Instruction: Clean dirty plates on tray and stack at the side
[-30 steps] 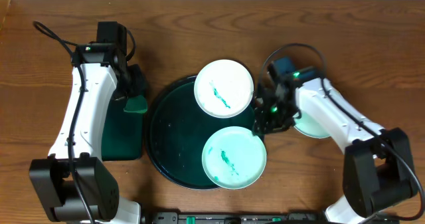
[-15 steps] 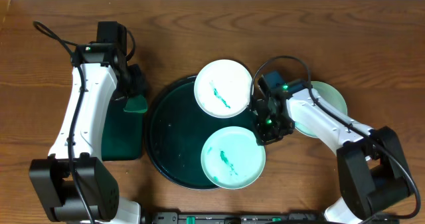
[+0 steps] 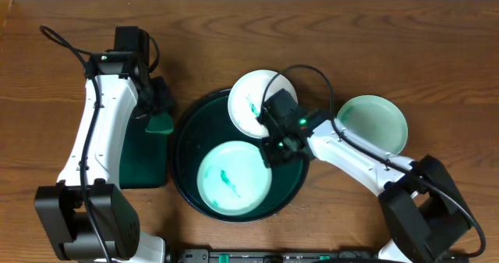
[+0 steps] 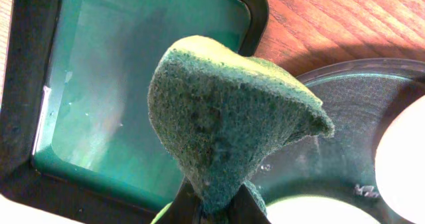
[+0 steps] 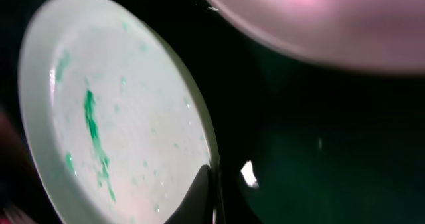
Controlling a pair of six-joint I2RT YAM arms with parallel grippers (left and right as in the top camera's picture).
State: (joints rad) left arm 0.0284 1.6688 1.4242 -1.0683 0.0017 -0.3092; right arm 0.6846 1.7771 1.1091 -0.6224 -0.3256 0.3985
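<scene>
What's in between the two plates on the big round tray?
Overhead shows bare tray between upper plate and lower plate, with the right gripper at the gap's right end.

Upper plate (image 5: 319,18) blurred, cut by top edge; sponge (image 4: 226,117) mostly hides left end effector (image 4: 214,211)

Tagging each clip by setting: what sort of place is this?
Probably a robot test bench staged as dishwashing, not a real kitchen: a wooden table, a paint-smeared plate on a round tray, and a sponge by a rectangular tray.
</scene>
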